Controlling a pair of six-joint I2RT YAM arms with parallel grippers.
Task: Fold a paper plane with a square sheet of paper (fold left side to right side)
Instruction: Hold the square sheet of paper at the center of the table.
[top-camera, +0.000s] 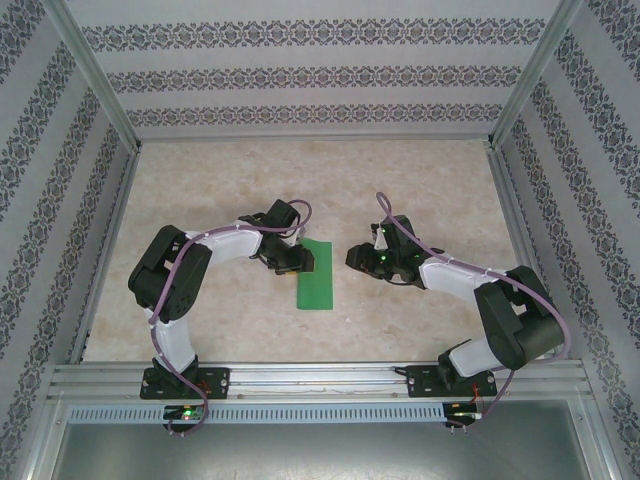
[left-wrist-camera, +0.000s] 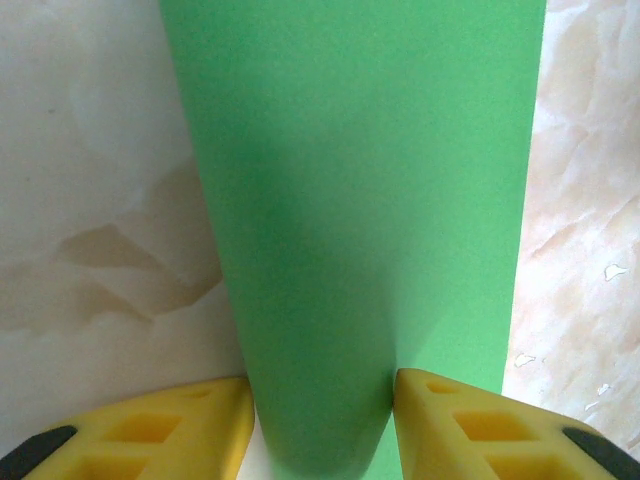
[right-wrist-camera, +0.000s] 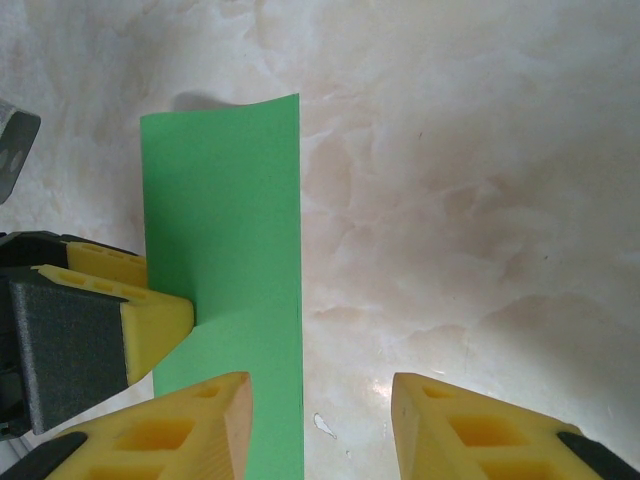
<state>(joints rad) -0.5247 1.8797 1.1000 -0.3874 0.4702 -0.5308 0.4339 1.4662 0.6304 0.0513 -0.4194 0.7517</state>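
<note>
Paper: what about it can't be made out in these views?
Top view: the paper is too small to count layers; the left gripper covers part of its left edge.
Left wrist view: both ends cut off by the frame; whether the fingers pinch it is unclear.
Right wrist view: near end cut off at the bottom; that gripper's finger hides some left edge.

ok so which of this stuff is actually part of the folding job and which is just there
Part of the job: green sheet of paper, folded over; left gripper; right gripper.
Just there: marbled tabletop; patterned walls; metal frame rail.
</note>
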